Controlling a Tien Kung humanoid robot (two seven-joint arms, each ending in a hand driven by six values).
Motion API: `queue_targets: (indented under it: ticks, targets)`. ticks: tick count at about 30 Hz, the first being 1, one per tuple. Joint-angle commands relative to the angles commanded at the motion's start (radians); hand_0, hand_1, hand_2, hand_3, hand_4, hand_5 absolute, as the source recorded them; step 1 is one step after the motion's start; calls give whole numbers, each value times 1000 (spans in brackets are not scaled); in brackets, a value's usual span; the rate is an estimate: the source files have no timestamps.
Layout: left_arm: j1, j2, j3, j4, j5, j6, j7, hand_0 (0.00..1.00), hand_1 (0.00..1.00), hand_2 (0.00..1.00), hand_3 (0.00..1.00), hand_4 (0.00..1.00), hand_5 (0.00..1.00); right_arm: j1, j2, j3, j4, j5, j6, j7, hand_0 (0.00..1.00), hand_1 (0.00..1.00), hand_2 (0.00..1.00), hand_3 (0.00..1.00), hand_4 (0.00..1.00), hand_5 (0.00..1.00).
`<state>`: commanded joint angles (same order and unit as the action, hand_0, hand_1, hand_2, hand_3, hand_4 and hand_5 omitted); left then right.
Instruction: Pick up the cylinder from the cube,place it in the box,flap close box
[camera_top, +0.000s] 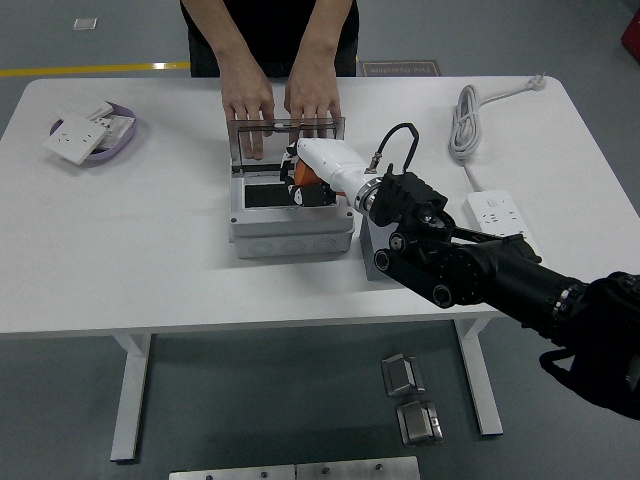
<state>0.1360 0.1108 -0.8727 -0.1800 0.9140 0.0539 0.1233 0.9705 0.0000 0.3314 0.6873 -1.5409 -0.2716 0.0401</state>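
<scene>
A grey box (290, 232) stands mid-table with its clear lid (262, 145) raised at the back. A person's two hands (282, 103) rest on the lid's top edge and hold it open. My right hand (306, 180), white with black fingers, is down over the box's dark opening and is shut on the orange cylinder (309, 172). The grey cube (372, 250) sits right of the box, mostly hidden under my right forearm. My left arm is out of view.
A purple dish (112, 146) with white sockets sits at the far left. A white power strip (505, 228) and its coiled cable (468, 115) lie on the right. Metal parts lie on the floor below the table.
</scene>
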Motion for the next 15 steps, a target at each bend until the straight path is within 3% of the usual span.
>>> queue_targets:
  ticks: [4,5,10,11,15]
  targets:
    - [0,1,2,0,-1,1,1,586,627,589,624,652,238,8,0,-7,5,24,10,22,214,289,387,363,26,2]
    - [0,1,2,0,-1,1,1,586,627,589,624,652,239,9,0,-8,8,29,13,28,389,414,445,469,120,2]
    - [-2,3,4,0,1,1,2,586,627,589,624,652,239,22,0,-14,6,40,21,53,389,414,445,469,120,2]
    - [-3,3,3,0,2,1,1,586,627,589,624,653,240,25,0,-14,3,40,21,54,727,601,557,575,129,16]
    - [-5,5,6,0,2,0,1,586,627,589,624,653,240,37,0,-19,-15,48,21,57,727,601,557,575,129,16]
